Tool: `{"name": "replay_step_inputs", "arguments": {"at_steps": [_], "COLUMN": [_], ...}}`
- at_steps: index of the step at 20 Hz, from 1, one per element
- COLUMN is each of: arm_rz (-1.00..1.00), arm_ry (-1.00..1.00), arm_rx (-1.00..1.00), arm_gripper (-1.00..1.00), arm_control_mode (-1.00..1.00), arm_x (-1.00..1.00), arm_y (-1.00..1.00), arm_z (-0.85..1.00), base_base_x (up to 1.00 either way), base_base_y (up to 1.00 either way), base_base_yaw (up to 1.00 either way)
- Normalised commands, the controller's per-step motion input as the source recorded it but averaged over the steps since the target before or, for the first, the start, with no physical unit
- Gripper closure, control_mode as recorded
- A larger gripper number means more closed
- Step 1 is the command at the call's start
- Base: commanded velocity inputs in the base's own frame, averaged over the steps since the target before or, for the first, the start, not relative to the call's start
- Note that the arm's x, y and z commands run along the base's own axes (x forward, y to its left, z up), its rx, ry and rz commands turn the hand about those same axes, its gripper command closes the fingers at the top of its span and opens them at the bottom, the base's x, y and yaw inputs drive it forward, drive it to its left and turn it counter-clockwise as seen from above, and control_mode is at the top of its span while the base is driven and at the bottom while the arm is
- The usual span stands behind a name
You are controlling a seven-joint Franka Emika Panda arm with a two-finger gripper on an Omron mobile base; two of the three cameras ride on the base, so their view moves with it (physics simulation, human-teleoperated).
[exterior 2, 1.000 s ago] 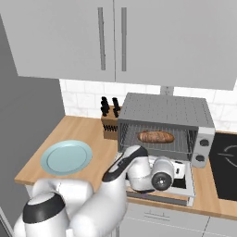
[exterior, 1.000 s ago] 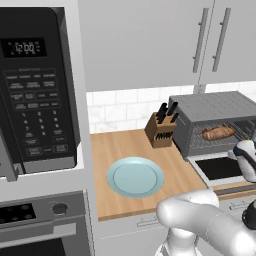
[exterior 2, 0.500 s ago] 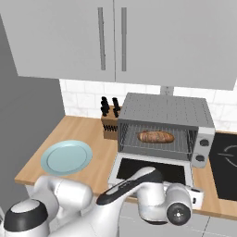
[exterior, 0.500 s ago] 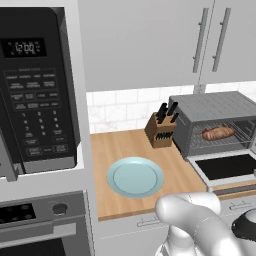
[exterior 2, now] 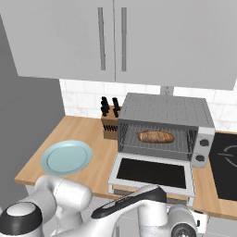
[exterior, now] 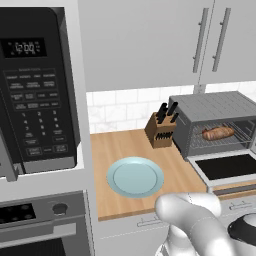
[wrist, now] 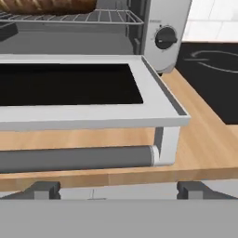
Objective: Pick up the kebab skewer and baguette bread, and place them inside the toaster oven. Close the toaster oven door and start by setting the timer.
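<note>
The toaster oven (exterior 2: 163, 111) stands on the counter with its door (exterior 2: 152, 172) folded down flat. The baguette bread (exterior 2: 156, 136) lies on the wire rack inside, also seen as the baguette bread (exterior: 218, 133) from the other side. The kebab skewer is hidden from view. In the hand view my gripper (wrist: 118, 189) is open with nothing between its fingertips (wrist: 44, 188). It sits low at the counter's front edge, just below and in front of the door's dark handle bar (wrist: 76, 158). The door (wrist: 69, 83) and a round timer knob (wrist: 165, 37) lie ahead.
An empty light-blue plate (exterior: 135, 177) lies left of the oven, with a knife block (exterior: 161, 128) behind it. A black microwave (exterior: 37, 95) hangs at the far left. A dark cooktop (exterior 2: 225, 157) borders the oven on the right. Wall cabinets (exterior 2: 111, 37) hang overhead.
My hand has dropped from above the open door down to the counter's front edge, in front of the door handle. The jaws stayed open. The bread has not moved.
</note>
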Motion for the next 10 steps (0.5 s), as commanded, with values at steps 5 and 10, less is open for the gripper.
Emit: {"name": "replay_step_inputs", "arguments": {"at_steps": [5, 10], "arm_rz": [0.04, 0.03], "arm_ry": [0.01, 0.00], "arm_rx": [0.00, 0.00], "arm_gripper": [-1.00, -1.00], "arm_control_mode": [-1.00, -1.00], "arm_x": [0.00, 0.27], "arm_y": [0.00, 0.00], "arm_z": [-0.23, -0.01], "base_base_x": [0.00, 0.00], "base_base_y": [0.00, 0.00], "base_base_yaw": [0.00, 0.00]}}
